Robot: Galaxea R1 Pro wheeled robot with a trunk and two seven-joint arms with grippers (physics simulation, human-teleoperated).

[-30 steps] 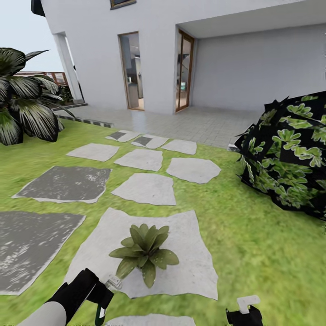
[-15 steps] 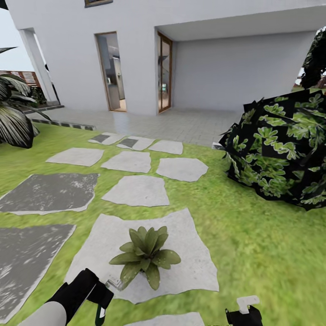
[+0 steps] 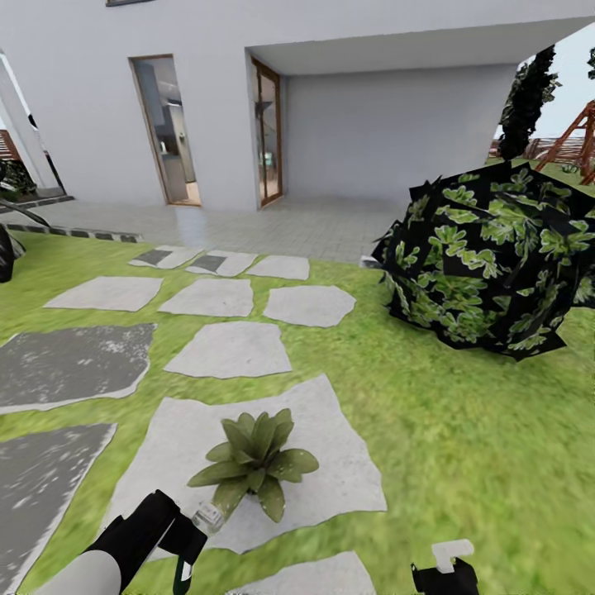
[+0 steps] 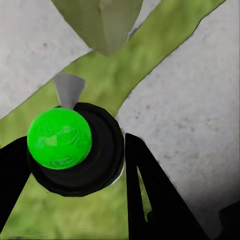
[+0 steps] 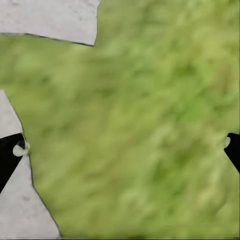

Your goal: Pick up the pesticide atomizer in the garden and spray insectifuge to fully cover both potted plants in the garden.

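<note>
resting in left gripper (image 4: 75, 165): pesticide atomizer (image 4: 75, 150)

The stepping stones (image 3: 231, 350) look like rough, dull stone, pale grey and a bit speckled, and the ones further left of the potted plant (image 3: 252, 463) are darker and mottled. The plant's leaves look smooth and a little waxy, the lawn (image 3: 463, 430) around its stone is soft and fuzzy, and the house wall (image 3: 83, 33) behind is plain, flat white with wooden door frames (image 3: 268, 132). The pesticide atomizer (image 4: 75, 150) in the left gripper (image 4: 70, 165) looks like smooth black plastic with a shiny bright green mark (image 4: 59, 140), and the gripper's fingers (image 4: 150, 190) are dull black.
</note>
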